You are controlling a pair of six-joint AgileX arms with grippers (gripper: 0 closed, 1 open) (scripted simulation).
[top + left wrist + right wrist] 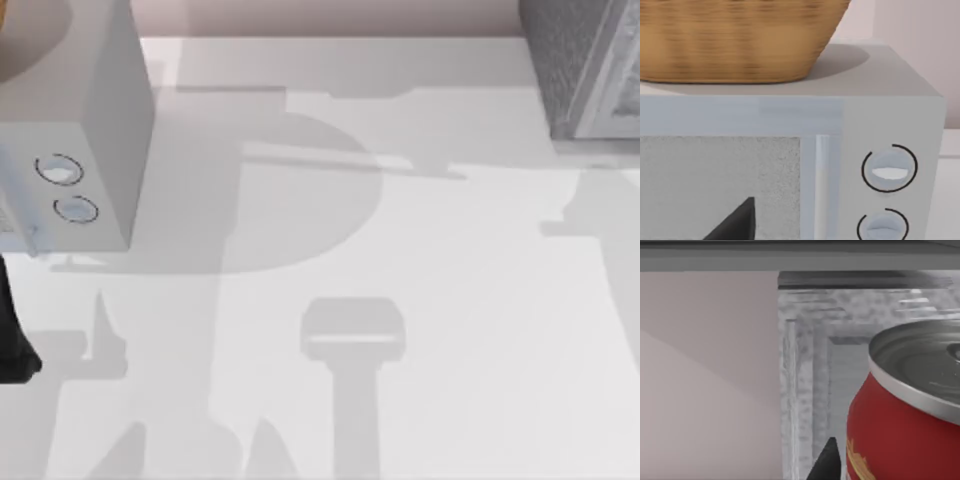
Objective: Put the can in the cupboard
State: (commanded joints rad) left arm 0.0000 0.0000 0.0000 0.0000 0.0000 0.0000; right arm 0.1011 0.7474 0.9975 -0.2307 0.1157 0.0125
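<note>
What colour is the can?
Red with a silver top, clearest in the right wrist view.

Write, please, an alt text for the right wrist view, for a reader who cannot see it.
A small red cylindrical can with a silver top and a yellow-orange label picture stands close to the camera, in front of the dark-grey speckled cupboard with its lighter framed panel. A black fingertip of the right gripper shows beside the can; a pale pinkish wall lies to one side.

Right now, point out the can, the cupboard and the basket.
can (900,440): right wrist view, red side wall.
cupboard (575,60): top view, speckled top.
basket (735,40): left wrist view, woven side.
</note>
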